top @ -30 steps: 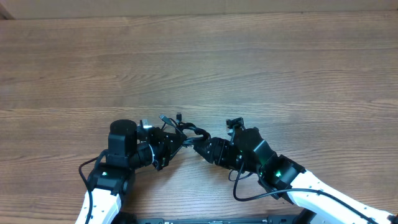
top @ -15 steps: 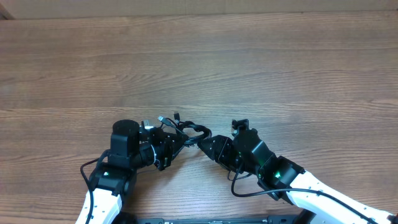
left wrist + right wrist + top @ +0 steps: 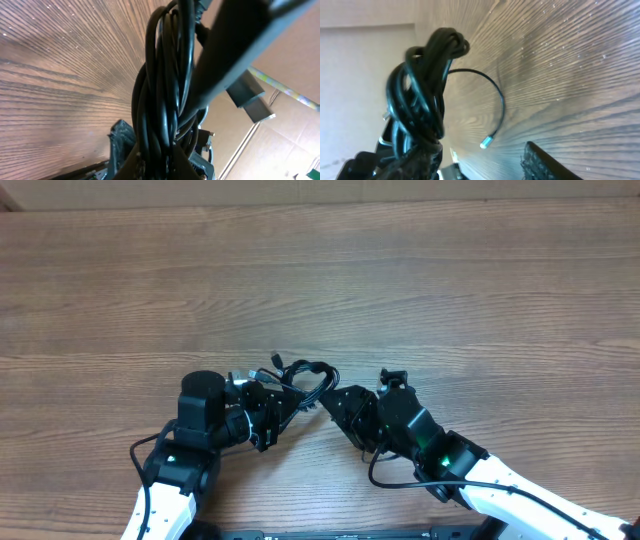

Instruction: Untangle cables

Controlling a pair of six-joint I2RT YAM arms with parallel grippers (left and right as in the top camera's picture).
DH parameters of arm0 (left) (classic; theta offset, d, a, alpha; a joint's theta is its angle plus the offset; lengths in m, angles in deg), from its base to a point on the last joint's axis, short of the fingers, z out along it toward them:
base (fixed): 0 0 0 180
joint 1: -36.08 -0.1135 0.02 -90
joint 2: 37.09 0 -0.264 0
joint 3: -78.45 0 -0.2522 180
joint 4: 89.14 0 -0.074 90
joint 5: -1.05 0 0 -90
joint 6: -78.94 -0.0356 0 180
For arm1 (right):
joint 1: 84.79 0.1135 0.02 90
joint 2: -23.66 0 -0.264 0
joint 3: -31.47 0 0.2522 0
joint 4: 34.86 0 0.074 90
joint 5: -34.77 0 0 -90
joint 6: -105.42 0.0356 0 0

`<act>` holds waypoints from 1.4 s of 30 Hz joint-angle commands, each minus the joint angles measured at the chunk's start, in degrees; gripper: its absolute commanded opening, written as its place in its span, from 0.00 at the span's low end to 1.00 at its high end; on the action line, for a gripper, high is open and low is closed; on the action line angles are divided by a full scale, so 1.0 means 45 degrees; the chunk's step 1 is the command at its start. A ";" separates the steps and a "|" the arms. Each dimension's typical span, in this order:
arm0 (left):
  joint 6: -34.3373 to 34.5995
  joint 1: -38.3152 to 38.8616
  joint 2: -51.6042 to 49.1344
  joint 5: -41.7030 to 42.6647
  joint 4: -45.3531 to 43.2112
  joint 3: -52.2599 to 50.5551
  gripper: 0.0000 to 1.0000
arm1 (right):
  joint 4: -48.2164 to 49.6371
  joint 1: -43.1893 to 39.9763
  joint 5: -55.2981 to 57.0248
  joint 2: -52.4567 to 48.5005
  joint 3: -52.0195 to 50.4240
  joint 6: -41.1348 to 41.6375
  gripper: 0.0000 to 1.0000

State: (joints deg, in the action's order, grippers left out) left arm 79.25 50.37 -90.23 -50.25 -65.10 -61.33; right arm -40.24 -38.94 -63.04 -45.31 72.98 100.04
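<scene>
Barely begun — the cables (image 3: 312,370) are one twisted knot between the arms, low over the table (image 3: 400,280). The left gripper (image 3: 272,406) clamps the bundle; the right gripper (image 3: 328,402) waits beside it with jaws apart — one silver-tipped end (image 3: 487,143) trails free.

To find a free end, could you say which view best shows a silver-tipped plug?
Right wrist: the plug stands out on a thin curved cord. Overhead, plug ends are visible but small; left wrist shows only twisted cords.
</scene>
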 commanded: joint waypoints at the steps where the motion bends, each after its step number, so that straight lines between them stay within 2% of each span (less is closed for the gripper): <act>1: 0.0199 0.0583 0.0063 0.2084 0.0335 -0.0039 0.04 | 0.0986 -0.0126 0.1423 0.0107 0.0253 0.0437 0.72; 4: 0.0325 0.0583 0.0063 0.2720 0.0277 -0.0039 0.04 | 0.1030 -0.0126 0.2035 0.0102 0.0253 0.0432 0.74; 9: 0.0379 0.0583 0.0063 0.3585 -0.0384 -0.0039 0.05 | 0.1030 -0.0131 0.3045 -0.0233 0.0253 0.0413 0.68; 14: 0.0529 0.0583 0.0063 0.4328 -0.1515 -0.0034 0.04 | 0.1117 -0.0131 0.3206 -0.1122 0.0253 -0.0627 0.67; 23: 0.0549 0.0481 0.0063 0.4454 -0.1637 -0.0039 0.04 | 0.0311 -0.0131 0.3157 -0.2011 0.0253 -0.2647 0.61; 26: 0.0432 0.0291 0.0063 0.4512 -0.1637 -0.0039 0.04 | -0.0457 -0.0131 0.3045 -0.2011 0.0253 -0.3016 0.49; 32: -0.0049 -0.0180 0.0063 0.4779 -0.1632 -0.0039 0.04 | -0.1943 -0.0131 0.1729 -0.2011 0.0253 -0.4449 0.05; 37: -0.0525 -0.0641 0.0063 0.5095 -0.1632 -0.0039 0.04 | -0.2375 -0.0131 0.0243 -0.1836 0.0253 -0.6154 0.04; 42: -0.1428 -0.1219 0.0063 0.5260 -0.1632 -0.0034 0.04 | -0.3847 -0.0131 0.0078 -0.1107 0.0257 -0.7344 0.04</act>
State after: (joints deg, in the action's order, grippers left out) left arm 77.65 47.04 -90.58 -30.03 -71.41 -62.05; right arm -54.60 -39.01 -61.84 -52.26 74.00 72.30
